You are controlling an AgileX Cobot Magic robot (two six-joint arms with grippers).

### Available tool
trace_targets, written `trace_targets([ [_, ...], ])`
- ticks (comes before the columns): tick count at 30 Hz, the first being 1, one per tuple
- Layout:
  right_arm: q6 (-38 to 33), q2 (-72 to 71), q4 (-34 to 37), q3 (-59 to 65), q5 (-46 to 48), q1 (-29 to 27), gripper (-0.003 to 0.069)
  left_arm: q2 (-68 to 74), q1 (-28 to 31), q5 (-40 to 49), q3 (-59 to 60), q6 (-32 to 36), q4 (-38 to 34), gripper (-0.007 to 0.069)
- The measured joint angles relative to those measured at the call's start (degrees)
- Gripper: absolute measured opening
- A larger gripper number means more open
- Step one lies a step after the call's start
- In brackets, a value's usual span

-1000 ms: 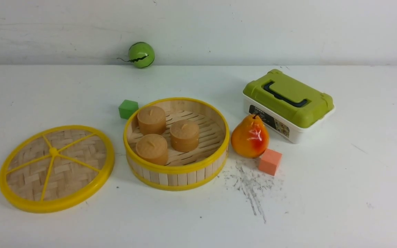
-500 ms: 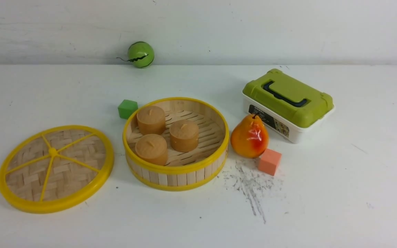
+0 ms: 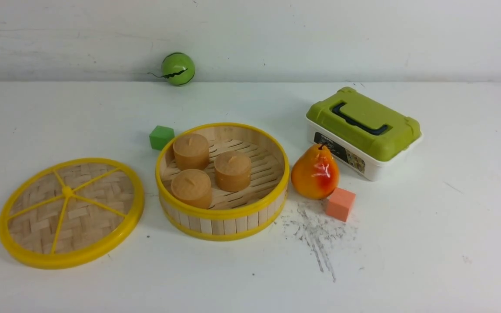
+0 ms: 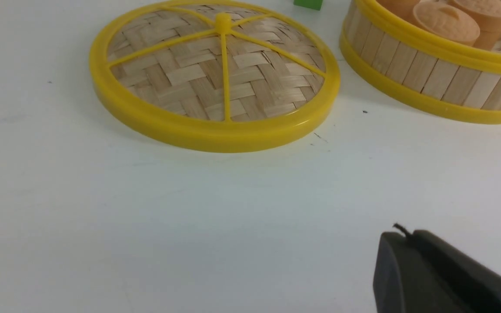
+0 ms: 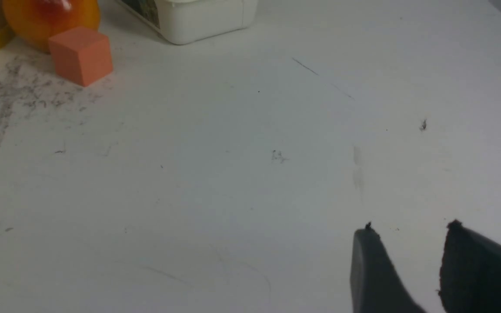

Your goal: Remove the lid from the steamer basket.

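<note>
Lying well apart from the clenched left claw (image 4: 402, 232), the lid (image 4: 215, 78) is untouched.

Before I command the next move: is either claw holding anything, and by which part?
Nothing is held: the left claw is shut on nothing, the right claw stands open and empty.

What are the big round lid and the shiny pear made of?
The lid: woven bamboo, dull, with crossing strips showing; its glossy yellow rim looks like plastic.
The pear: perhaps hard plastic or painted foam, since it has a bright, glassy shine.
</note>
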Motion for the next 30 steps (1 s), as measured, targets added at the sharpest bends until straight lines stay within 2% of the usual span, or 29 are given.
trace_targets([
  [30, 0.0, 0.0, 0.0, 0.0, 0.0, 0.0, 0.0239, 0.0, 0.0, 0.1, 0.0, 0.0, 0.0, 0.0030],
])
